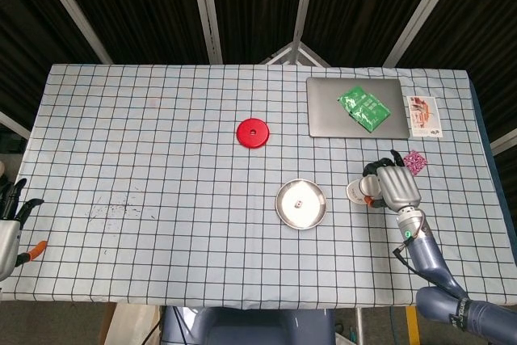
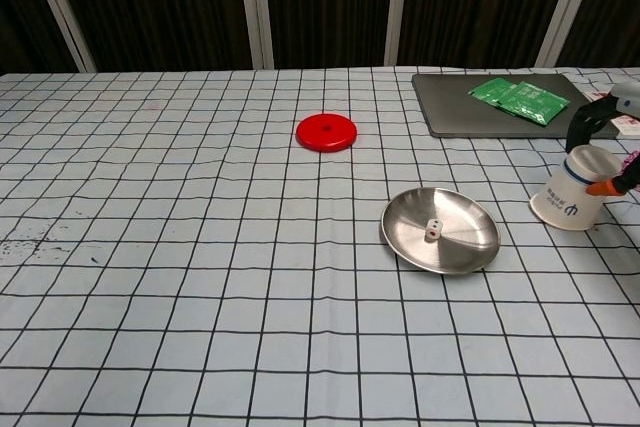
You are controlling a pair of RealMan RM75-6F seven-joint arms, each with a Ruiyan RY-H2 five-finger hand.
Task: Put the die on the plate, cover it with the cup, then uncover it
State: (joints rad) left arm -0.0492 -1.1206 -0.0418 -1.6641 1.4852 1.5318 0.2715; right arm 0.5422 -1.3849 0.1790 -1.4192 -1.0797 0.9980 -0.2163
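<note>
A small white die [image 2: 432, 229] lies near the middle of the shiny metal plate [image 2: 470, 252], also visible from above as the die [image 1: 300, 203] on the plate [image 1: 284, 208]. To the plate's right a white paper cup [image 2: 568, 202] stands upside down on the tablecloth. My right hand [image 1: 393, 186] holds the cup [image 1: 356, 192], its dark fingers arched over the base and its orange-tipped thumb against the side. In the chest view only part of the right hand [image 2: 600, 132] shows at the frame edge. My left hand [image 1: 8, 228] hangs at the table's far left edge, fingers apart, holding nothing.
A red disc [image 1: 252, 133] lies behind the plate. A grey tray [image 1: 323, 119] at the back right carries a green packet [image 1: 363, 108]. A printed card [image 1: 422, 115] and a small pink item [image 1: 415, 161] sit near the right edge.
</note>
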